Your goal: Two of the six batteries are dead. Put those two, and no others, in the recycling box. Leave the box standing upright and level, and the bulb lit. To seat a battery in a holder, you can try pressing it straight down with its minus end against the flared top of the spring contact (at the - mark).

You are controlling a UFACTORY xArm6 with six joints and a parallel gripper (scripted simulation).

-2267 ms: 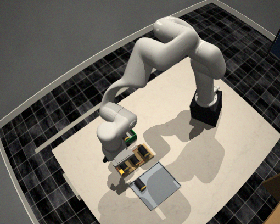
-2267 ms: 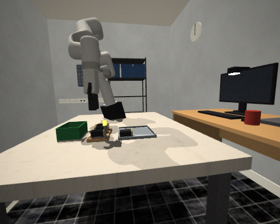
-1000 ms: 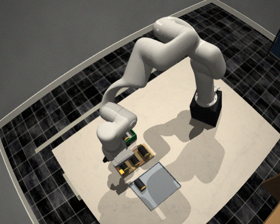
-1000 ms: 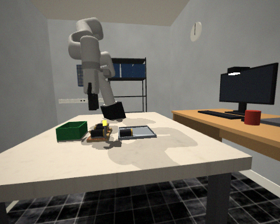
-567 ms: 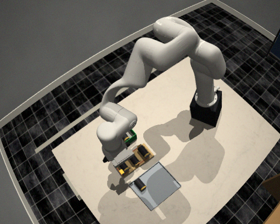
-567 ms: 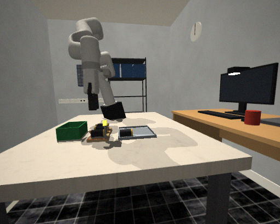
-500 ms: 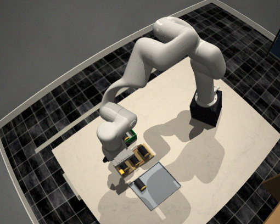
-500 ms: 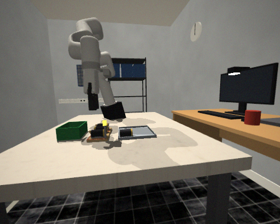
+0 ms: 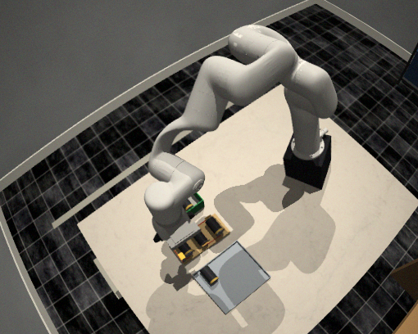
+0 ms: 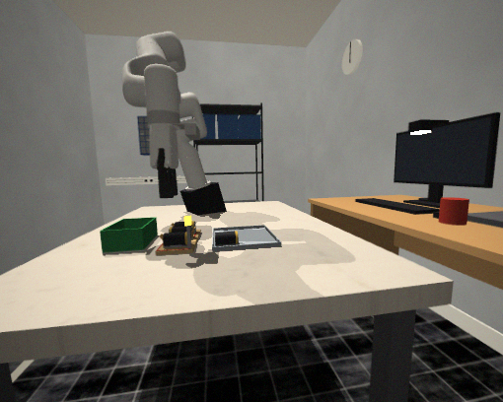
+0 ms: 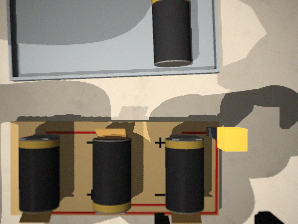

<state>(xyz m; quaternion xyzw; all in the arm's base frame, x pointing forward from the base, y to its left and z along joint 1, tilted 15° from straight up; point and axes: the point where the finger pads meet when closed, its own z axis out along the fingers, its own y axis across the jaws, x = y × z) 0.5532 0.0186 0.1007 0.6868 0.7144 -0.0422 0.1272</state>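
The holder board [image 9: 226, 232] [image 11: 152, 180] carries three black batteries [image 11: 39, 175] [image 11: 112, 172] [image 11: 184, 175]. In the wrist view the outer two have their gold ends at the top, the middle one at the bottom. The bulb [image 9: 181, 255] [image 10: 187, 221] [image 11: 232, 139] glows yellow. Another battery [image 9: 208, 274] [image 10: 225, 238] [image 11: 171, 32] lies in the grey tray [image 9: 242, 282] [image 10: 259, 236] [image 11: 75, 55]. The green box [image 10: 116, 241] stands upright; a battery [image 9: 188, 205] shows inside, the rest of its inside is hidden. My gripper [image 10: 168, 196] [image 11: 215, 219] is partly open and empty, high above the table.
The box stands beside the holder board, and the tray lies on the board's other side. The arm hides part of the box in the top view. A desk [image 10: 338, 209] with a monitor [image 10: 447, 153] and a red mug [image 10: 454, 211] stands apart from the table.
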